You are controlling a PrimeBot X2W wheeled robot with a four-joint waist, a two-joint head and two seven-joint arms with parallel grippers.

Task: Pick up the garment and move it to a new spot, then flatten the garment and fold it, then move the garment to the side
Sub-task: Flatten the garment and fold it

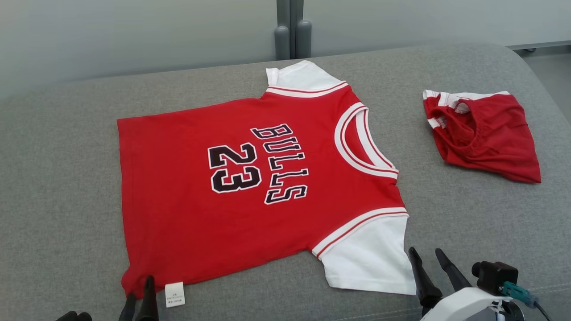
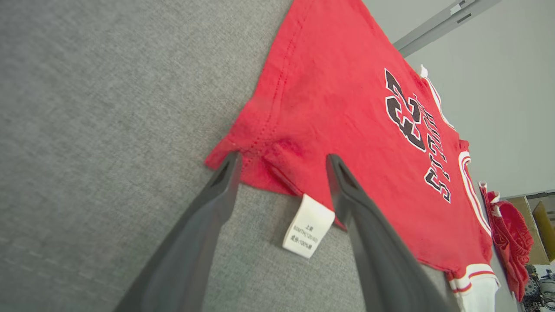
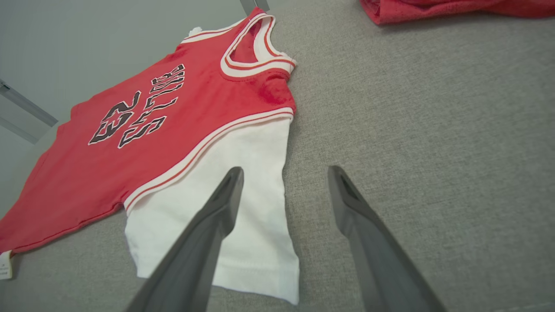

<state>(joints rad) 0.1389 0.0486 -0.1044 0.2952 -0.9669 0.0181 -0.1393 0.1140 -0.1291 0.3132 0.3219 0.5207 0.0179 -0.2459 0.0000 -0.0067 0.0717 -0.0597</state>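
Now, left gripper (image 2: 282,157) and right gripper (image 3: 285,169) both splayed at near edge of jersey (image 1: 178,178), bare cushion (image 1: 58,178) alongside.

- A tabletop (image 1: 468,223) covered in grey woven fabric spreads across the foreground, its far right corner rounded.
- A stitched seam (image 2: 39,249) runs across the fabric near its front edge.
- Behind it stands a plain pale grey-green wall (image 1: 134,35), split by a vertical grey post (image 1: 290,18) with two rounded grey caps (image 1: 282,42) at its foot.
- At upper right, a grey rail (image 1: 542,44) runs low along the wall above a strip of grey floor (image 1: 553,76).
- Tan and yellow panels (image 2: 527,212) stand far off in the left wrist view.
- The light is soft and even.
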